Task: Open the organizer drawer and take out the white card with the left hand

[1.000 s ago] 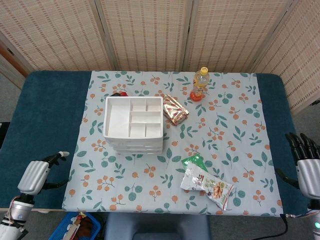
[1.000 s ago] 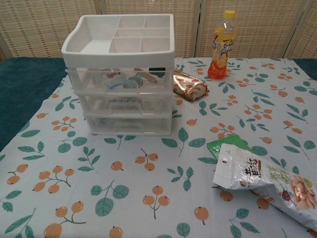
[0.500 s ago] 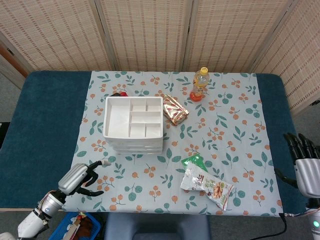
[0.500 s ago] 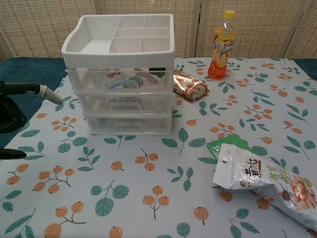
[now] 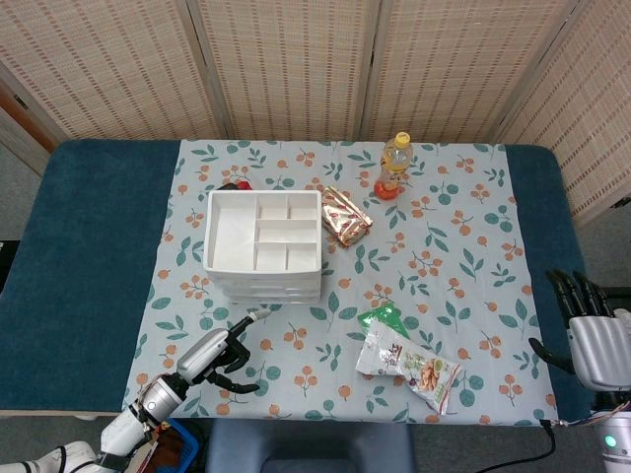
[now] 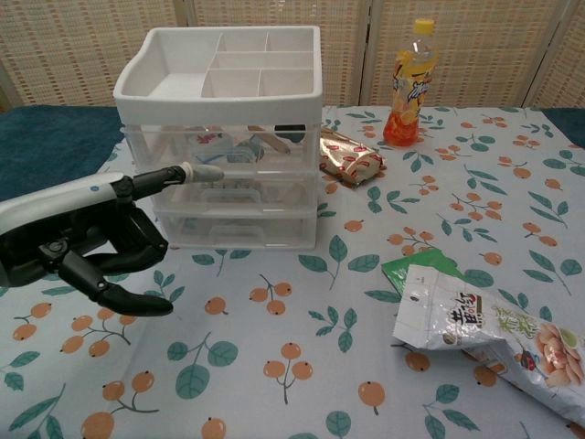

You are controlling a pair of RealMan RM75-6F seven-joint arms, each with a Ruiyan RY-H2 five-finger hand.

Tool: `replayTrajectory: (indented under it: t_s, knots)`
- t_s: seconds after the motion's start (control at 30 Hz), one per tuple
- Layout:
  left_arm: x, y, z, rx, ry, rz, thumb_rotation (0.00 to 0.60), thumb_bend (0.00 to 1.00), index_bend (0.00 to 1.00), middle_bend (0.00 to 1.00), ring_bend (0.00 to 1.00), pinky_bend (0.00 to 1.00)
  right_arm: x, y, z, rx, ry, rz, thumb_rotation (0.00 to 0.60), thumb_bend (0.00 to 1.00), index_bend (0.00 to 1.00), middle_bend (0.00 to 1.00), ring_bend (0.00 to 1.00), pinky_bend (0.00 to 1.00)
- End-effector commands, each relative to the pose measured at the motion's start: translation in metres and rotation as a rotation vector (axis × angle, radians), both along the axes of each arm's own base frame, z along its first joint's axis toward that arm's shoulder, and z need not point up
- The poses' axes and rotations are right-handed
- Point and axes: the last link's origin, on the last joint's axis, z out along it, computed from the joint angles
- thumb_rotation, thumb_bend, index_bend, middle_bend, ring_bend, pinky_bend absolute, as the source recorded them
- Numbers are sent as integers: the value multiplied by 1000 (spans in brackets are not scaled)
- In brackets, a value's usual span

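Note:
The white organizer (image 5: 263,246) (image 6: 224,137) stands on the flowered cloth with three clear drawers, all pushed in. Its top drawer (image 6: 228,147) holds small items, and I cannot make out a white card among them. My left hand (image 5: 215,355) (image 6: 87,240) hovers just in front of the drawers, holding nothing, one finger stretched toward the middle drawer and the thumb apart below. My right hand (image 5: 589,333) stays at the table's right edge, fingers spread, empty.
A snack bag (image 5: 406,364) (image 6: 484,334) with a green packet (image 5: 385,317) lies front right. A foil snack pack (image 5: 345,215) (image 6: 347,155) sits right of the organizer. An orange drink bottle (image 5: 394,166) (image 6: 409,84) stands behind it. A small red thing (image 5: 235,184) peeks behind the organizer.
My left hand has swung in from the table's left front edge to just before the organizer's drawers. The right hand has shifted slightly lower.

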Motion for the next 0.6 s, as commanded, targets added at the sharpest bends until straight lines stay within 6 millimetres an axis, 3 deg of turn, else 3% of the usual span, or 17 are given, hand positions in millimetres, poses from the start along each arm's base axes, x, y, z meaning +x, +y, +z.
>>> replayTrajectory:
  t_s: [0.03,0.27,0.6]
  knots:
    - [7,-1,-13,-12,-55,57,600,90,44,910,979,1000,0,0,-1,1,-2,-2,600,198,0,74,0,89]
    - [17,-1,-34,-55,-112,118,600,90,35,909,979,1000,3,-3,0,-6,1,9,600,197,0,74,0,89]
    - [28,5,-46,-54,-215,182,600,90,14,910,979,1000,1,-3,0,-5,-3,3,600,197,0,74,0,89]
